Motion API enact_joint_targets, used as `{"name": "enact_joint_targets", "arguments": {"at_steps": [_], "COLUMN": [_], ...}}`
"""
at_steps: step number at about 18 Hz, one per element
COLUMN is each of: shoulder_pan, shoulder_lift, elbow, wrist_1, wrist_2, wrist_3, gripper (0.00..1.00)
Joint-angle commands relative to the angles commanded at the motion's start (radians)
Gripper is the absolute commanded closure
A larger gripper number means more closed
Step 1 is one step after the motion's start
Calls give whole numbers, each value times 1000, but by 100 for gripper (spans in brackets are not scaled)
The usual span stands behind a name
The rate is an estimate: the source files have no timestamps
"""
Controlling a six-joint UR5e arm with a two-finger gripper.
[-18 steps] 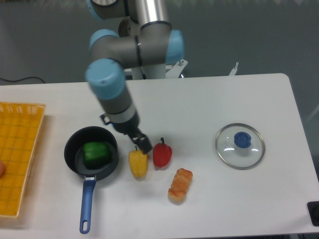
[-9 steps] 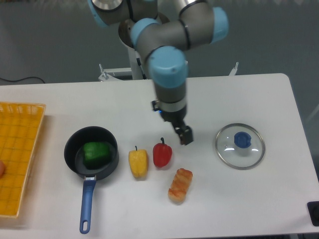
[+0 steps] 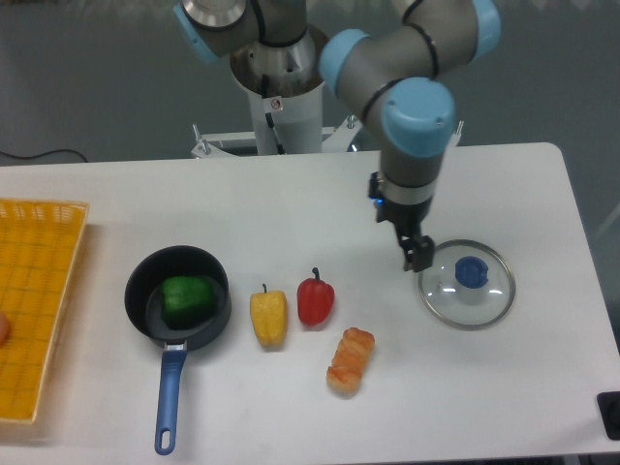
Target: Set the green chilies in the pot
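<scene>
Green chili (image 3: pixel 188 299) inside the pot (image 3: pixel 178 295) at table's (image 3: pixel 291 203) left, yellow pepper (image 3: pixel 268 317) and red pepper (image 3: pixel 315 299) just right of it, gripper (image 3: pixel 418 256) by the lid's (image 3: pixel 466 284) left rim, holding nothing, jaw gap indiscernible, basket (image 3: pixel 35 302) far left.

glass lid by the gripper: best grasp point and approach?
Take the glass lid by its blue knob, coming straight down. The lid lies flat on the table, so its thin rim gives little to pinch; the raised knob at its centre likely suits the gripper.
</scene>
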Motion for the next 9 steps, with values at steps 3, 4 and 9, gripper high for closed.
{"name": "enact_joint_targets", "arguments": {"at_steps": [3,4,9], "shoulder_pan": [38,52,92], "shoulder_lift": [-15,-17,-37], "elbow": [0,2,14], "wrist_1": [5,6,8], "wrist_2": [0,0,6], "wrist_3": [63,78,126], "gripper": [0,0,0]}}
